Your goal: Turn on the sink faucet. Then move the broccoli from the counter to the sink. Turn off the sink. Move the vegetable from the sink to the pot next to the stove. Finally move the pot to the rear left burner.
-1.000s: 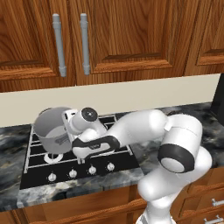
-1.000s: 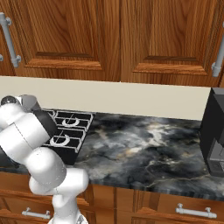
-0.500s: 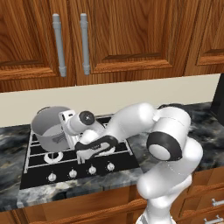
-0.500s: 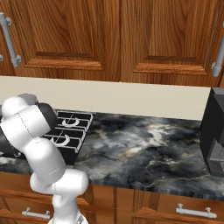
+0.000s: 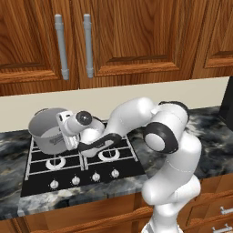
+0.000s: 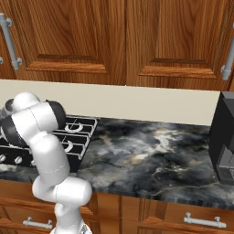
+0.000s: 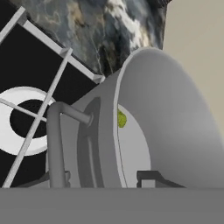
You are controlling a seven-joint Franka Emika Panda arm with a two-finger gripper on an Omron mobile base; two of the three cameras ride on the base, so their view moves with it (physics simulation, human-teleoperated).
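Note:
The grey metal pot (image 5: pixel 47 131) stands upright over the rear left burner of the black stove (image 5: pixel 91 169). My gripper (image 5: pixel 65 130) is at its right rim, shut on the pot's wall. In the hand view the pot (image 7: pixel 175 118) lies close in front, and my gripper (image 7: pixel 100 180) straddles its rim, one fingertip (image 7: pixel 148 177) inside and the other outside by the pot's looped handle (image 7: pixel 53 135). A green bit of the broccoli (image 7: pixel 121 118) shows on the pot's pale inside. The sink and its faucet are out of view.
The marbled counter (image 6: pixel 151 155) runs right of the stove (image 6: pixel 77 132), ending at a dark appliance (image 6: pixel 225 137). Wooden cabinets with grey handles (image 5: pixel 60 45) hang above a cream backsplash. A front burner ring (image 7: pixel 24 120) lies beside the pot.
The arm has swung further left over the stove, and the pot in my gripper has shifted slightly left and back. The jaws have stayed closed on the rim.

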